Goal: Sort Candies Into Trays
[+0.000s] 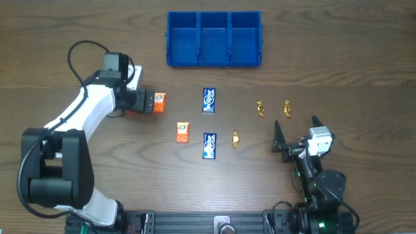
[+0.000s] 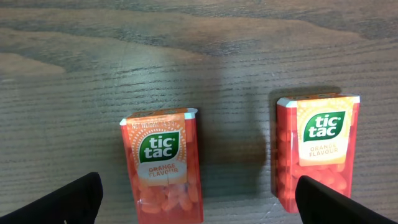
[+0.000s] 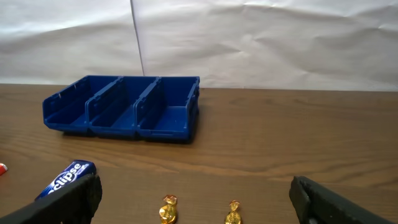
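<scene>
The table [image 1: 338, 58] is dark brown wood with long, plain grain, and the arm bases stand on a black rail [image 1: 195, 220] at its near edge. Nearest, at the right, the right gripper [image 1: 297, 135] is raised with its fingers spread wide and nothing between them, facing the tray. Left of it lies a gold candy [image 1: 235, 138]. Next to that candy is a blue pack [image 1: 208, 145], and next to the pack an orange box [image 1: 182, 132], all three flat on the wood and apart from one another. A little farther back, two more gold candies [image 1: 259, 108] [image 1: 286, 108] lie side by side at the right. A second blue pack [image 1: 208, 100] lies in the middle, and a second orange box [image 1: 158, 102] at the left, right by the left gripper [image 1: 148, 101]. That gripper's fingers [image 2: 56, 202] are also wide apart and clamp nothing. In its wrist view both boxes lie label up, one between the fingers and the other ahead of one fingertip. Well beyond the candies, near the far edge, stands the blue tray [image 1: 214, 62], three compartments in a row with bare blue floors. Behind the table hangs a white wall [image 3: 280, 37], slightly creased, with a thin dark line [image 3: 137, 37] running down it.
</scene>
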